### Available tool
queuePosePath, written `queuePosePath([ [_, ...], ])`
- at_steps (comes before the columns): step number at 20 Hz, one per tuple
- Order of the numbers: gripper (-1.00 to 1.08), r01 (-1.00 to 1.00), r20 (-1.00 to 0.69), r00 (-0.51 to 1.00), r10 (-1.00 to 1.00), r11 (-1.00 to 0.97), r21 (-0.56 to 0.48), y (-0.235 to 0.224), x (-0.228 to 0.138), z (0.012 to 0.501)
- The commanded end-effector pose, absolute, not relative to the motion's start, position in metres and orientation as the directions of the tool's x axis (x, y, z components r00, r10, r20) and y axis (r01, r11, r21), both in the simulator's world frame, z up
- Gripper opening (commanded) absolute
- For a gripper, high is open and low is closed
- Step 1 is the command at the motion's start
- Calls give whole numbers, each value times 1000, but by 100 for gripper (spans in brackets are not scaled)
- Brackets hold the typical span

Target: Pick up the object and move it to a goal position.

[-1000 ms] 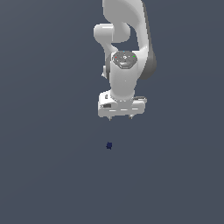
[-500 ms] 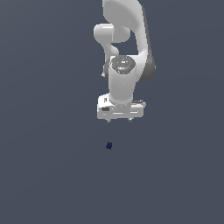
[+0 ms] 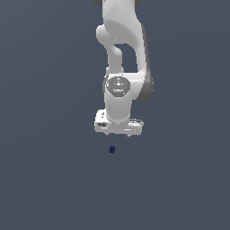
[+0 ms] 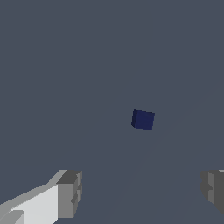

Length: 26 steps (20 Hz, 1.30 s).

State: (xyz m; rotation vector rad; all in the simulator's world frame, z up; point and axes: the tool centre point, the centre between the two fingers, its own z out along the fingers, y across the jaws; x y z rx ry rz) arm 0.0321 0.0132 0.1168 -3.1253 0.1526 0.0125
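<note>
The object, a tiny dark navy-blue cube (image 3: 112, 149), lies on the flat grey surface, just below the gripper in the exterior view. My white gripper (image 3: 117, 134) hangs above it, pointing down, close to it but apart from it. In the wrist view the cube (image 4: 143, 119) lies ahead of the gap between the two grey fingertips (image 4: 70, 194), which stand wide apart. The gripper (image 4: 142, 192) is open and empty.
The white arm (image 3: 121, 67) rises above the gripper to the top of the exterior view. The plain grey surface (image 3: 45, 179) spreads on all sides. No goal marker shows.
The gripper has come down toward the cube and shifted slightly to the exterior view's left. The cube has not moved.
</note>
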Motion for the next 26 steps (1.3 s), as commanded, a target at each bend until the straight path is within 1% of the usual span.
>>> queuePosePath([
  [1, 100, -143, -7, 990, -143, -990, -9, 6, 42, 102],
  [11, 100, -247, -1, 969, -247, -969, -1, -13, 62, 67],
  [19, 100, -253, -1, 968, -253, -968, 0, -14, 63, 61],
  [26, 100, -255, 0, 967, -255, -967, 0, -14, 62, 29],
])
